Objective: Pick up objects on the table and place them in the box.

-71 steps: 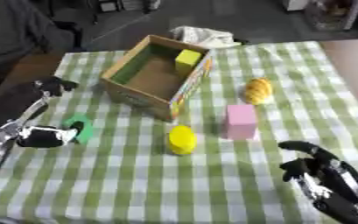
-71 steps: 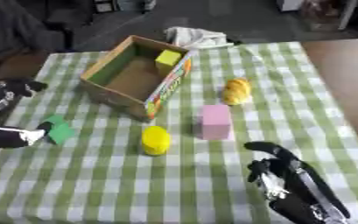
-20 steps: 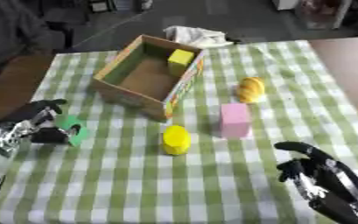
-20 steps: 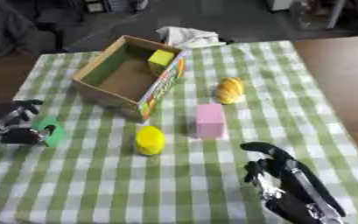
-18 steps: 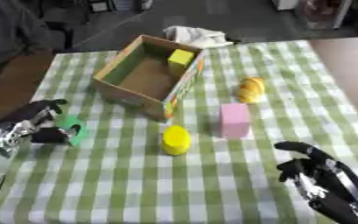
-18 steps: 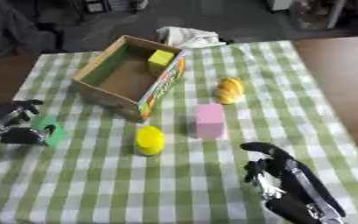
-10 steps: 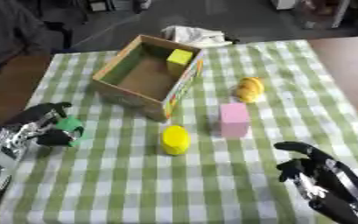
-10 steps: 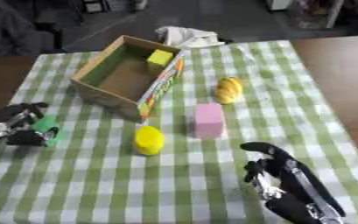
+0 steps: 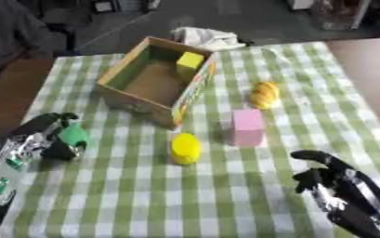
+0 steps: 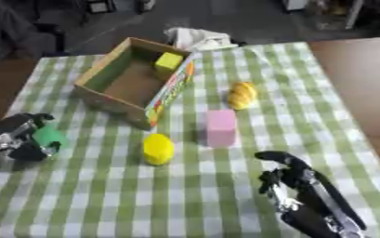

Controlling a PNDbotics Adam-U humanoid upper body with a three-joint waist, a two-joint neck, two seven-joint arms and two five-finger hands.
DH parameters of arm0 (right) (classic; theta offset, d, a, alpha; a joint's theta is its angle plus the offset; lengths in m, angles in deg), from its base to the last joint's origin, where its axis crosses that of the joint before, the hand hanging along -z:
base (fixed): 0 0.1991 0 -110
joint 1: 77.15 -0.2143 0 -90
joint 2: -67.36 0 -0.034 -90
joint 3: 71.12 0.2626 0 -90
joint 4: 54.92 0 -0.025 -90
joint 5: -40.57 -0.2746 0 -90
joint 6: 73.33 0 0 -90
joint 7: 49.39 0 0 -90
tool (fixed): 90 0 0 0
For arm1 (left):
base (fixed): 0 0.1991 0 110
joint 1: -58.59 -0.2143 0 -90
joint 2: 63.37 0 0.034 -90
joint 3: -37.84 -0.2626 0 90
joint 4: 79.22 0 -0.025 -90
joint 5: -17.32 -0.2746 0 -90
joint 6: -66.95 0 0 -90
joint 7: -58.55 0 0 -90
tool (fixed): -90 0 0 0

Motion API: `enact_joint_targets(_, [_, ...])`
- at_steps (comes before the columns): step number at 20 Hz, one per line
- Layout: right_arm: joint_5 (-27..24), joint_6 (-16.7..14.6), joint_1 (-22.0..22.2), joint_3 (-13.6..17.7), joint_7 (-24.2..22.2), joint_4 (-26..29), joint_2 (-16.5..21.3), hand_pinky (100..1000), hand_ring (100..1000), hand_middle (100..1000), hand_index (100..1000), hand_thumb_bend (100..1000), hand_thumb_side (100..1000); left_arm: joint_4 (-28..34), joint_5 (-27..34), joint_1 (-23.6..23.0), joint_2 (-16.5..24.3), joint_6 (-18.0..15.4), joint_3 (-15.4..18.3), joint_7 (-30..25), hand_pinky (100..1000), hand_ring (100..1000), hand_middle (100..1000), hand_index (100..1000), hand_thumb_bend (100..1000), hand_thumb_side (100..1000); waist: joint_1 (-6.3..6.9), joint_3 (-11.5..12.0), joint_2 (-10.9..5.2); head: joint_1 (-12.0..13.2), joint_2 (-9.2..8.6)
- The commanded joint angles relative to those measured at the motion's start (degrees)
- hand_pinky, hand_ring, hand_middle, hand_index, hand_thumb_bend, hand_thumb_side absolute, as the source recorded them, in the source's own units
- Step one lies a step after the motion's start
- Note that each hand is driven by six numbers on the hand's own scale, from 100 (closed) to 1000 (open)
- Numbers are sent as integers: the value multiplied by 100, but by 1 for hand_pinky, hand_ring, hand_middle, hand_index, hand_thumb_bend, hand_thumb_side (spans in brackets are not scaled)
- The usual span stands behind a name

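My left hand [image 9: 40, 139] is at the table's left edge, its fingers curled round a small green thing [image 9: 73, 135]. An open cardboard box [image 9: 157, 80] stands at the back centre with a yellow block [image 9: 189, 60] inside its far end. In front of the box lie a yellow oval thing [image 9: 185, 148] and a pink block [image 9: 247, 127]. An orange-yellow piece [image 9: 265, 94] lies right of the box. My right hand [image 9: 331, 182] hovers at the lower right, fingers relaxed and holding nothing.
A green-and-white checked cloth [image 9: 225, 204] covers the table. A crumpled white cloth [image 9: 205, 36] lies behind the box at the far edge. Bare brown tabletop [image 9: 371, 69] shows to the right of the cloth.
My left hand has closed on the green thing and shifted slightly toward the centre of the table. The right hand has stayed put. The camera has shifted a little.
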Motion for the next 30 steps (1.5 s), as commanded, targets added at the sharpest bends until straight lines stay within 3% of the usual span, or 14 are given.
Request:
enact_joint_targets(1, [27,-16,-53,19,-29,53,7,710,486,798,813,100,467,308,90,49,141,-2,122,212,605,581,533,917,111,240,-12,-1,-44,-45,26])
enact_joint_targets(6, [29,-15,-38,15,-37,58,23,710,485,798,814,100,466,936,517,323,373,-42,242,456,598,572,520,912,100,211,-16,18,-60,-79,26])
enact_joint_targets(10, [27,-14,-35,-9,-66,57,37,710,485,798,814,100,465,910,811,854,680,-92,78,416,599,572,519,909,100,212,-18,3,-71,-59,26])
enact_joint_targets(15, [12,-13,-45,-34,-93,74,42,710,485,797,814,100,466,-14,1271,1754,918,-122,-300,211,603,575,523,909,100,219,-36,-105,-48,-24,26])
enact_joint_targets(21, [-17,-9,-92,-78,-141,90,26,710,486,797,814,100,468,-1397,1027,2784,827,-130,-676,289,617,590,546,913,100,227,-45,-277,3,81,26])
enact_joint_targets(26, [-23,-6,-110,-78,-147,93,9,710,486,797,814,100,469,-2419,733,3265,594,-122,-735,608,631,602,569,923,100,232,-49,-384,49,119,26])
enact_joint_targets(30, [-27,-8,-127,-94,-161,90,-4,710,486,797,814,100,470,-2814,595,3403,439,-193,-729,809,628,602,570,923,100,230,-54,-426,76,122,26])
